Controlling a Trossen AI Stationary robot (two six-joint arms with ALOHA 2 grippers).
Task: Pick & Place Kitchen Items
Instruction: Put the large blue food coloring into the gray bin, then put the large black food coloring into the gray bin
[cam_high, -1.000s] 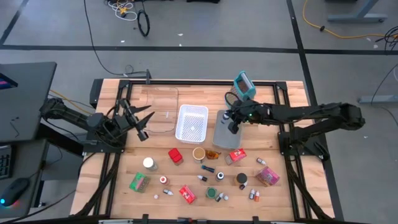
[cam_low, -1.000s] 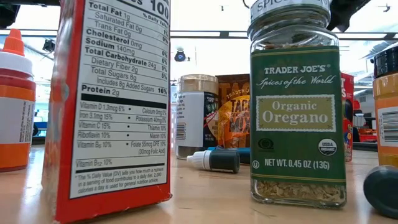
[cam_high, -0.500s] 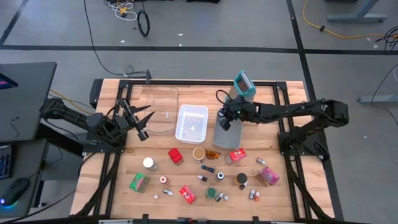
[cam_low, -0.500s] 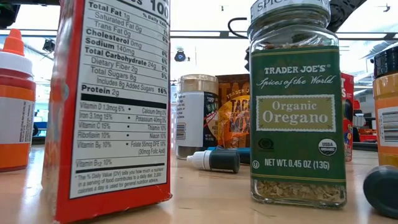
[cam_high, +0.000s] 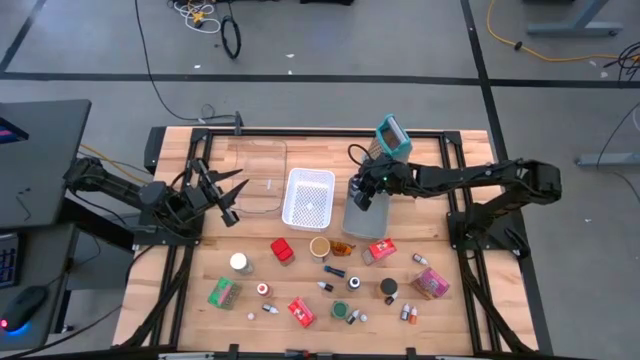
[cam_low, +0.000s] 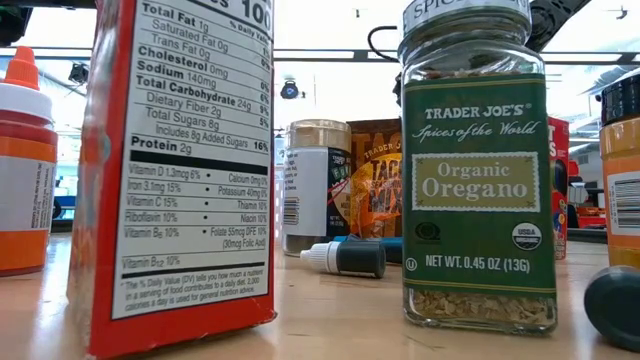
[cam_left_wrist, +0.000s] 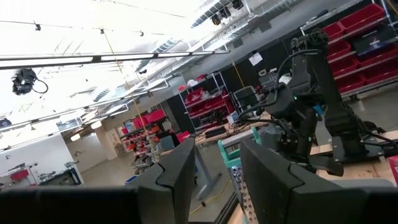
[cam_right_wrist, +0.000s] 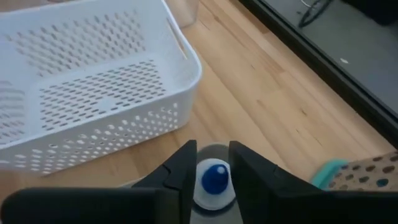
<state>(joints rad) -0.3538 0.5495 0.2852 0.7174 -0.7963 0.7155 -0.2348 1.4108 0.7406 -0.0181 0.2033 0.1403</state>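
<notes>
The small white bottle with a blue cap (cam_right_wrist: 215, 178) sits right between your right gripper's (cam_high: 365, 192) jaws, above the grey bin (cam_high: 358, 221) that stands just beside the white basket (cam_high: 308, 196). The jaws stand narrow on either side of it, and you cannot tell from the wrist view whether they still press on it. The rest of the kitchen items lie loose on the table (cam_high: 460, 310) nearer its front: three red packets (cam_high: 282, 248), one green one (cam_high: 224, 292), one pink one (cam_high: 431, 283), one tan-lidded jar (cam_high: 320, 246) and one white-lidded jar (cam_high: 240, 262), with several tiny bottles scattered among them. Your right arm reaches in level across the table from its base, wrist bent down over the bin. Your left gripper (cam_high: 235, 200) hangs at the table's left edge beside the clear bin (cam_high: 255, 175), jaws partly apart and empty.
</notes>
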